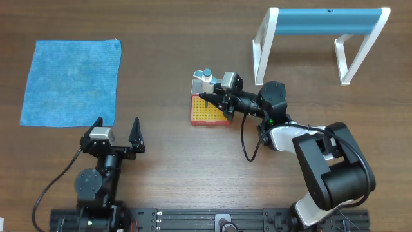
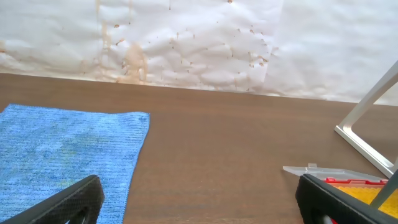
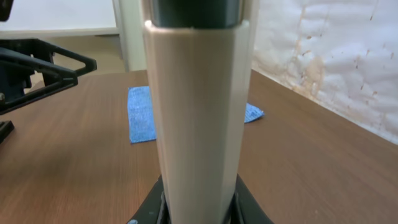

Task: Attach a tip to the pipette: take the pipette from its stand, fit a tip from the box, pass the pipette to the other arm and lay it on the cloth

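Nearest the arm bases, the left tool [image 1: 118, 127] hangs with its two fingers spread wide and nothing between them. The blue cloth [image 1: 71, 82] begins just ahead of it — lying flat, its right edge straight, its near right corner close to the left finger [image 2: 68, 202]. To the right of that edge a broad band of bare worktop [image 1: 161, 161] runs across to the tip box [image 1: 207, 111], well apart from the cloth.

The right arm reaches up to that box, and the right tool [image 1: 212, 95] is clamped on the pipette [image 1: 206, 78]. In the right wrist view the pipette's white body stands upright between the fingers. The pipette sits over the box's far edge, beside the box's open lid [image 2: 317, 170]; whether its lower end touches a tip cannot be told.

Farthest off, the white-and-blue stand [image 1: 322, 19] occupies the far right corner — its near left leg close to the right arm, more bare wood between its legs.
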You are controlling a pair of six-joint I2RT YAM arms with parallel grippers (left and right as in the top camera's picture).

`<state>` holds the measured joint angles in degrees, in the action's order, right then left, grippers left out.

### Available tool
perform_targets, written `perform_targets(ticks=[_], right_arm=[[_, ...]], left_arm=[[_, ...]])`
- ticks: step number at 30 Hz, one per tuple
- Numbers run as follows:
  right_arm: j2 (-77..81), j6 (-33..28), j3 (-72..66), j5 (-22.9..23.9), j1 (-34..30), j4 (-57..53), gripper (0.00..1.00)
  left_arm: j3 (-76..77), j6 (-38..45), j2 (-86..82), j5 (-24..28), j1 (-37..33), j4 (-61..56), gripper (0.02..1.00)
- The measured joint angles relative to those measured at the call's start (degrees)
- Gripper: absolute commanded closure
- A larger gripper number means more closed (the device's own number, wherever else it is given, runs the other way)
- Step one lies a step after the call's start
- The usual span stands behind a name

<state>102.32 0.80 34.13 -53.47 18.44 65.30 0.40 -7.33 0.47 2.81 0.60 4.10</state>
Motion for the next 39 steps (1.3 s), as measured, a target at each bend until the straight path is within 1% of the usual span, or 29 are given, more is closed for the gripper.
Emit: perform_targets(ticks=[4,22,29,30,32,35,38,39], right_arm=[[-0.5,-2.4,0.4,-0.3,0.0,-2.1,0.923],[-2.4,-2.5,0.3,-0.2,0.0,-3.4,0.923],[-7.3,0.9,2.7,-1.2,0.0,-3.6,0.923],[-9.1,1.6,3.5,-2.1,0.0,-3.8,0.934],[-11.4,3.1,5.8,-3.5,0.0,-3.9,0.925],[-15.1,7.8,11.5,-6.1,0.0,-4.1,0.925],[-17.4,10.6,16.3,-7.2,0.0,-17.0,0.925],[-17.8,11.0,16.9,-7.4,0.0,-19.4,0.925]], left_arm=[[0.0,0.0,0.0,0.0,0.0,0.0,0.02],[0.0,0.0,0.0,0.0,0.0,0.0,0.02],[0.0,0.0,0.0,0.0,0.0,0.0,0.02],[0.0,0.0,0.0,0.0,0.0,0.0,0.02],[0.0,0.0,0.0,0.0,0.0,0.0,0.02],[0.0,0.0,0.0,0.0,0.0,0.0,0.02],[0.0,0.0,0.0,0.0,0.0,0.0,0.02],[0.0,0.0,0.0,0.0,0.0,0.0,0.02]])
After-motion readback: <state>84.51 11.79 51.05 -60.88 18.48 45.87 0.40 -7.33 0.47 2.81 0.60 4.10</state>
